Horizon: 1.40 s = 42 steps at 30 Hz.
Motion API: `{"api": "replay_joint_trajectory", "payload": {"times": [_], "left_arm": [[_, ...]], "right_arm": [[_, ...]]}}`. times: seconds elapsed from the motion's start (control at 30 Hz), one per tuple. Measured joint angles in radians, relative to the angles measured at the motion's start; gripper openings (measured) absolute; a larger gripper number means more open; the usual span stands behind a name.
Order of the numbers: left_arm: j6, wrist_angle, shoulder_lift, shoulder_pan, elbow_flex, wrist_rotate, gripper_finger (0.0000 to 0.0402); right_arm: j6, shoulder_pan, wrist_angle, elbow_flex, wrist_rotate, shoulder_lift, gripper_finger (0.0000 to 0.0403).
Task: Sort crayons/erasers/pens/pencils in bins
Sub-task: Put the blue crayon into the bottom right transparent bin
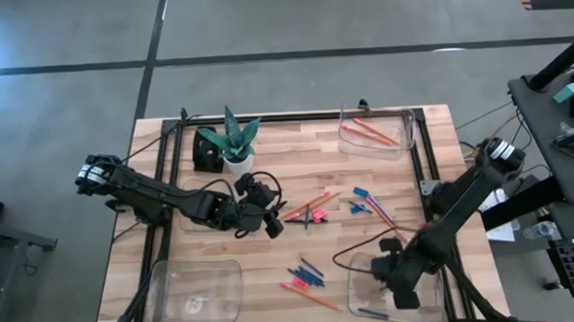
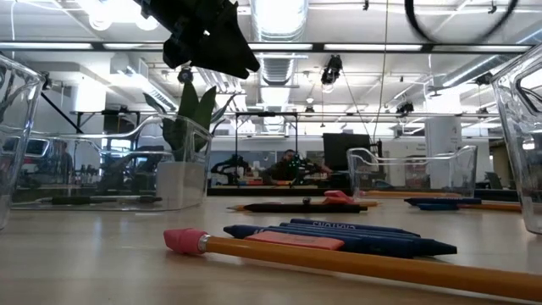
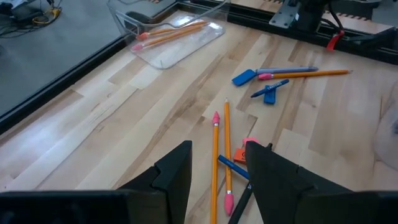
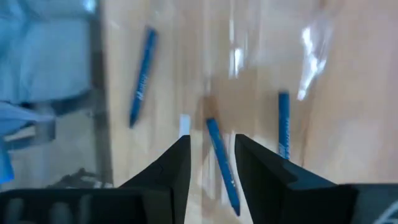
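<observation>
**Right claw over the near-right bin, blue stick loose beneath it**

I have the right claw (image 1: 397, 280) hanging over the near-right bin (image 1: 359, 299), and its wrist camera explains why: the fingers stand parted with a blue stick (image 4: 222, 165) lying free between and below them, not gripped. Two more blue sticks lie nearby, so I judge this bin to be collecting the short blue ones.

The left claw (image 1: 270, 223) waits high over the middle of the table (image 1: 297, 161), just left of the loose pile. Its fingers are spread and carry nothing. It points straight at two pencils (image 3: 221, 155) lying side by side, which makes them its likely next pick.

Those would belong in the far-right bin (image 1: 402, 137), which already holds orange pencils. A pink-orange eraser (image 3: 239, 151) sits touching the pencils, and a blue eraser (image 3: 243, 77) lies farther off, beside another pencil. The near-left bin (image 1: 167, 297) holds something small that I cannot make out. A cluster of blue and orange sticks (image 1: 307, 277) sits unsorted, near-centre.
</observation>
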Motion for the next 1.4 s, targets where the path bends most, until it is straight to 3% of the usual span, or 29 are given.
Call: {"api": "replay_joint_trajectory", "payload": {"times": [0.2, 0.3, 0.37, 0.5, 0.77, 1.03, 1.4], "left_arm": [[0.000, 0.000, 0.000, 0.000, 0.000, 0.000, 0.0137], [0.000, 0.000, 0.000, 0.000, 0.000, 0.000, 0.0137], [0.001, 0.000, 0.000, 0.002, 0.000, 0.000, 0.0137], [0.001, 0.000, 0.000, 0.003, 0.000, -0.003, 0.0137], [0.001, -0.001, 0.000, 0.003, 0.000, -0.006, 0.0137], [0.001, 0.000, 0.000, 0.003, 0.000, -0.008, 0.0137], [0.001, 0.000, 0.000, 0.003, 0.000, -0.009, 0.0137]], "right_arm": [[-0.038, -0.050, -0.105, 0.000, 0.310, -0.185, 0.0114], [0.027, -0.131, -0.220, 0.000, 0.497, -0.241, 0.0114], [0.062, -0.215, -0.310, 0.000, 0.540, -0.262, 0.0114], [0.027, -0.404, -0.380, -0.036, 0.493, -0.279, 0.0114], [-0.181, -0.662, -0.215, -0.151, 0.296, -0.244, 0.0113], [-0.164, -0.726, -0.128, -0.178, 0.284, -0.176, 0.0114], [-0.178, -0.725, -0.105, -0.180, 0.283, 0.045, 0.0111]]}}
